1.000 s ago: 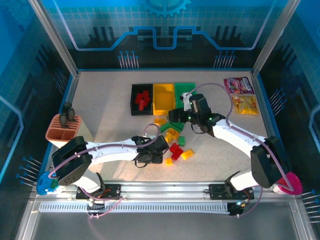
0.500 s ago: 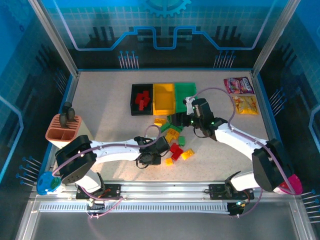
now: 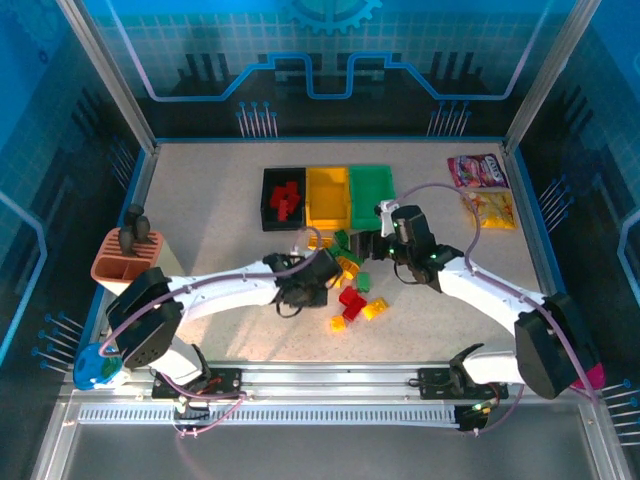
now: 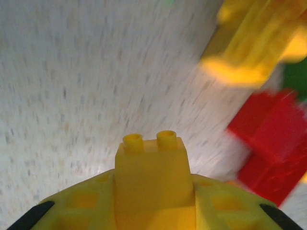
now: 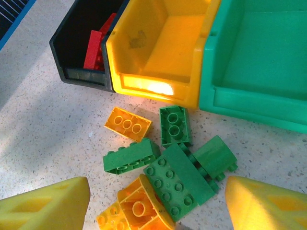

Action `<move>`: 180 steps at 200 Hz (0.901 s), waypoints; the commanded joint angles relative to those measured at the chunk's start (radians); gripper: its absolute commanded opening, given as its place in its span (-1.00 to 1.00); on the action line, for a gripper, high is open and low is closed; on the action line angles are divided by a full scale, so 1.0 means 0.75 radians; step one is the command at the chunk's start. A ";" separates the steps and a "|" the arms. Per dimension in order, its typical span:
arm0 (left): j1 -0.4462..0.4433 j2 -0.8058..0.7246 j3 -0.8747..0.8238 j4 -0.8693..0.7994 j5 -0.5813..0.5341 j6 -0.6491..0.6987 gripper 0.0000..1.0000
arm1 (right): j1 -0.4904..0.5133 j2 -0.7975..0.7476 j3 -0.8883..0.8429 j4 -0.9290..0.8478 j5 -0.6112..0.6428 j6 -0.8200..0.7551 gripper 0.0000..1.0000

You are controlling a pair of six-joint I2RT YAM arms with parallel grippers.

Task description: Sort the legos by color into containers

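Over the speckled table (image 3: 200, 215), left tool (image 4: 151, 211) clamps a yellow lego (image 4: 151, 167); right tool (image 5: 158, 203) gapes wide.

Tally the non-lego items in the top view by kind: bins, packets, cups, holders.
bins: 3 (black, yellow, green)
snack packets: 2 ()
round cups: 2 (blue, pink)
slotted holder: 1
Total: 8
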 commanded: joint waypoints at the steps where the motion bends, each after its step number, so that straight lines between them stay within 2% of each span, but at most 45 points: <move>1: 0.107 -0.015 0.157 -0.019 -0.045 0.180 -0.43 | -0.023 -0.076 -0.047 -0.007 0.039 0.013 0.51; 48: 0.293 0.174 0.486 -0.026 -0.025 0.382 -0.44 | -0.035 -0.279 -0.156 -0.098 0.107 0.007 0.50; 90: 0.388 0.446 0.777 -0.027 -0.010 0.502 -0.43 | -0.042 -0.465 -0.275 -0.158 0.102 0.040 0.50; 118: 0.429 0.607 0.957 -0.022 0.008 0.547 -0.42 | -0.042 -0.552 -0.323 -0.204 0.092 0.058 0.50; 180: 0.492 0.936 1.402 -0.174 -0.006 0.628 -0.41 | -0.040 -0.625 -0.355 -0.259 0.057 0.067 0.49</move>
